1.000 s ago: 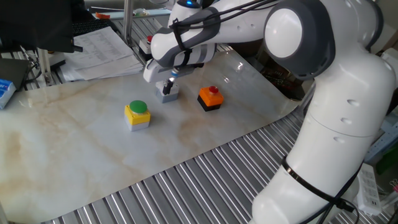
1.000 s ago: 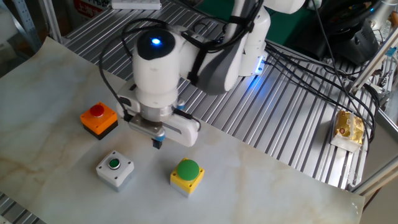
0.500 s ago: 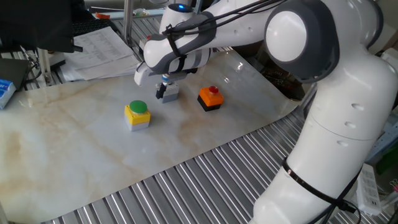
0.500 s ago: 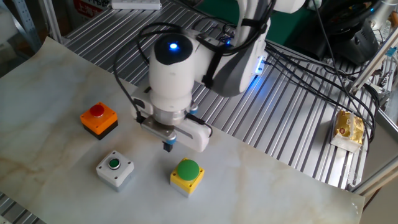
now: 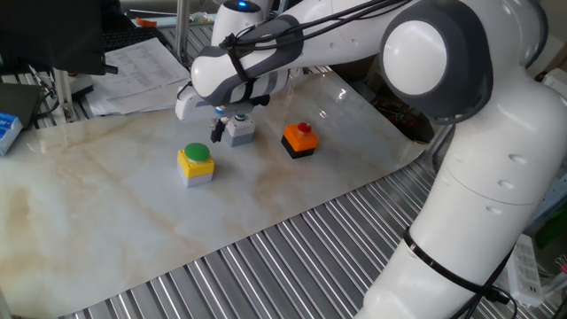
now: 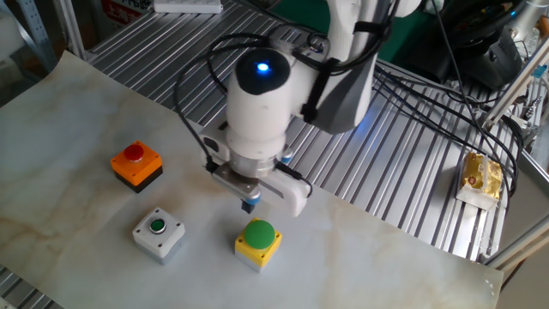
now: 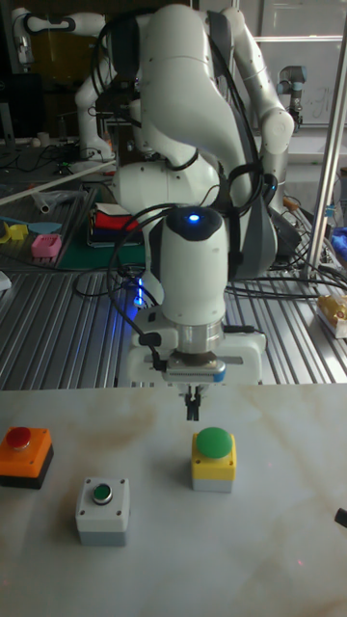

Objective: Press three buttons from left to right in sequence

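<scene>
Three buttons stand on the marble board. The yellow box with a big green cap [image 5: 195, 164] [image 6: 258, 241] [image 7: 213, 459] is one end of the row. In the middle is the grey box with a small green cap [image 5: 239, 131] [image 6: 158, 232] [image 7: 102, 510]. At the other end is the orange-black box with a red cap [image 5: 300, 139] [image 6: 136, 164] [image 7: 24, 455]. My gripper [image 5: 218, 133] [image 6: 250, 206] [image 7: 193, 410] points down, fingertips shut together, holding nothing. It hovers just above and behind the yellow box, not touching the cap.
The marble board [image 5: 106, 221] lies on a slatted metal table [image 5: 266, 266]. Papers [image 5: 142, 66] and a blue box [image 5: 7, 128] sit at the far side. Cables and a snack packet [image 6: 480, 176] lie on the slats beside the arm's base.
The gripper has moved away from near the grey box, sideways toward the yellow box with the green cap. The buttons have not moved.
</scene>
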`<act>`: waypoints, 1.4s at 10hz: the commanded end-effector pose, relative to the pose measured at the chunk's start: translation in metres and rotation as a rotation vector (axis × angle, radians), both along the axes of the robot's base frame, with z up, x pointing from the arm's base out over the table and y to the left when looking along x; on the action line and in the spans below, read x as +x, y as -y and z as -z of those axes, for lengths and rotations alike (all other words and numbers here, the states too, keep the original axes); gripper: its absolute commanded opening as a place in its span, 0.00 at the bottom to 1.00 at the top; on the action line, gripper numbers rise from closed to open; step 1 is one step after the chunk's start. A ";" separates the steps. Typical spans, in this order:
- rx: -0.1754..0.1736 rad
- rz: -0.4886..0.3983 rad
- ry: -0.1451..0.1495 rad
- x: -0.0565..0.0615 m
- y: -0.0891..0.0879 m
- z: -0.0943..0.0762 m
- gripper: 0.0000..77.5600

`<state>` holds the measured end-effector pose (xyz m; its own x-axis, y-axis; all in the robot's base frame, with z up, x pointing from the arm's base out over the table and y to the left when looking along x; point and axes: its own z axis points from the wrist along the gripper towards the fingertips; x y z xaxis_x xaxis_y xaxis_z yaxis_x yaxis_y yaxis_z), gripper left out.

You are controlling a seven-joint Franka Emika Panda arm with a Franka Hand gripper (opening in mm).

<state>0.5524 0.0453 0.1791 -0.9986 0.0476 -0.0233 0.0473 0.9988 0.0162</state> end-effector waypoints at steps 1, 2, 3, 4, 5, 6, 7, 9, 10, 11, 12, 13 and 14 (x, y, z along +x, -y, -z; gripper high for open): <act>0.003 0.022 0.005 -0.005 -0.010 0.001 0.01; 0.004 0.022 0.005 -0.004 -0.012 0.002 0.01; 0.005 0.028 0.007 -0.004 -0.015 0.005 0.01; 0.006 0.037 0.012 -0.003 -0.019 0.008 0.01; 0.006 0.048 0.015 -0.002 -0.025 0.011 0.01; 0.007 0.053 0.016 -0.001 -0.027 0.012 0.01; 0.006 0.059 0.015 0.003 -0.031 0.012 0.01; 0.006 0.055 0.006 0.010 -0.031 0.007 0.01; 0.005 0.055 0.005 0.014 -0.032 0.006 0.01; 0.005 0.057 0.006 0.015 -0.033 0.007 0.01; 0.005 0.059 0.010 0.016 -0.034 0.011 0.01; 0.005 0.061 0.015 0.017 -0.035 0.014 0.01; 0.006 0.061 0.017 0.018 -0.035 0.016 0.01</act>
